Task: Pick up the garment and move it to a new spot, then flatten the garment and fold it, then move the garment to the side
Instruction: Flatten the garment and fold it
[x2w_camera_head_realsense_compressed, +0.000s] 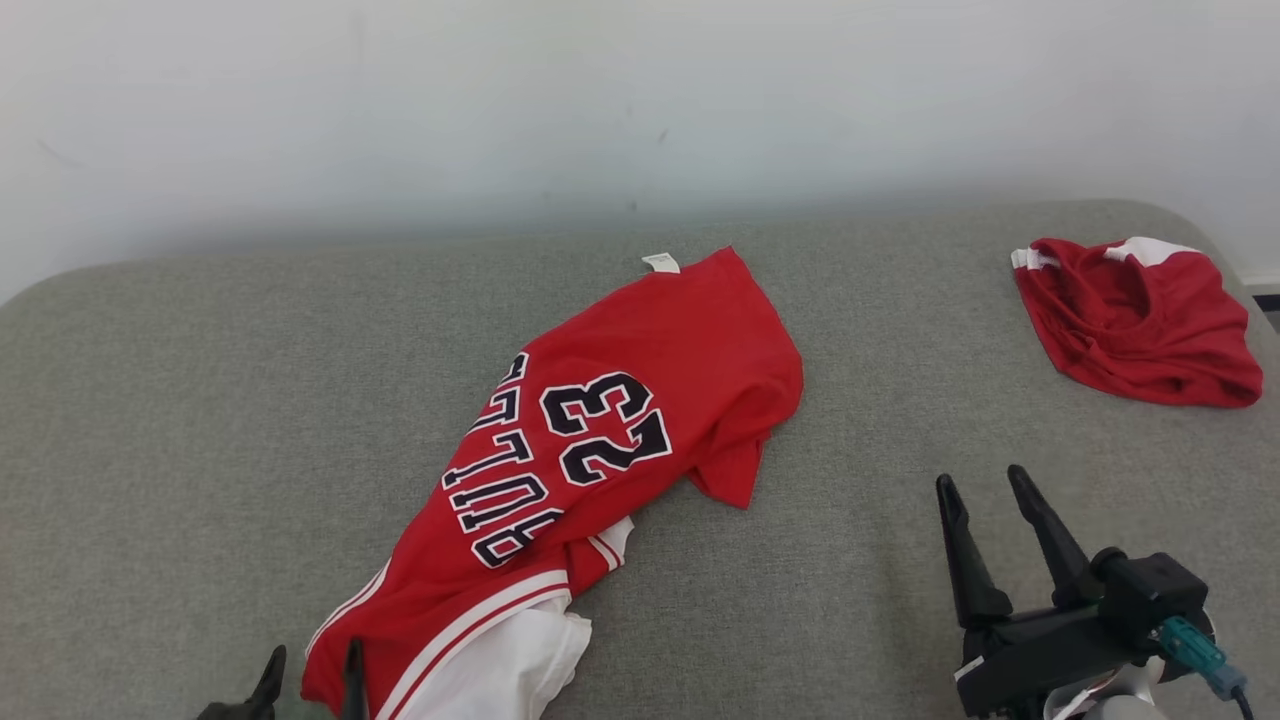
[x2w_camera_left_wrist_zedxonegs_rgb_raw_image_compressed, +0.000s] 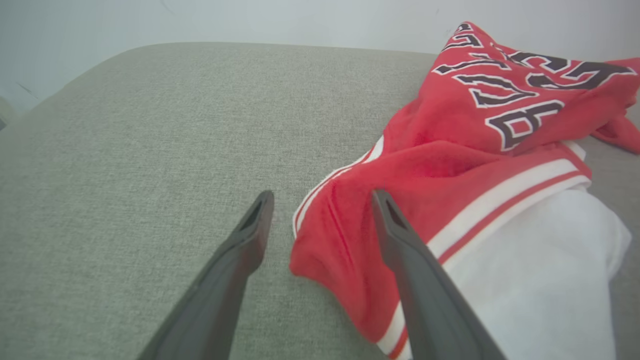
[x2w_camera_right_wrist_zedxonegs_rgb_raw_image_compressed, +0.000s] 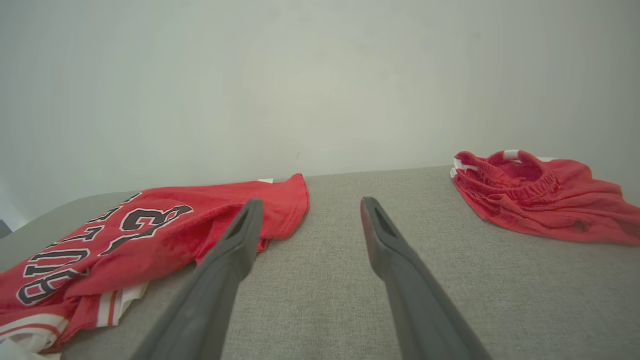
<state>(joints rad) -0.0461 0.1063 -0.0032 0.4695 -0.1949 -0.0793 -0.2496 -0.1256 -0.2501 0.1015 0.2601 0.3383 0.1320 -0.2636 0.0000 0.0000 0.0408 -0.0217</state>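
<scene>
One red jersey (x2w_camera_head_realsense_compressed: 600, 420) lies crumpled on the grey cushion (x2w_camera_head_realsense_compressed: 180, 420). In the head view it runs slantwise from the middle of the surface down toward the near left edge. Its black-and-white "23" and lettering face up, and a small white tag (x2w_camera_head_realsense_compressed: 660, 262) sits at its far end. White fabric (x2w_camera_head_realsense_compressed: 510, 670) bunches out at the near end, beside red-and-white striped trim. The left gripper (x2w_camera_head_realsense_compressed: 312, 668) is at that near end with its two dark fingers spread wide. In the left wrist view one finger is over bare cushion and the other over the striped hem, with the jersey's red corner between them; whether they touch the cloth cannot be told. The right gripper (x2w_camera_head_realsense_compressed: 982, 480) is over bare cushion to the right of the jersey, apart from it, its fingers also spread and holding nothing. A second red garment (x2w_camera_head_realsense_compressed: 1140, 320) lies heaped near the far right corner, and a pale wall (x2w_camera_head_realsense_compressed: 600, 100) rises behind.
</scene>
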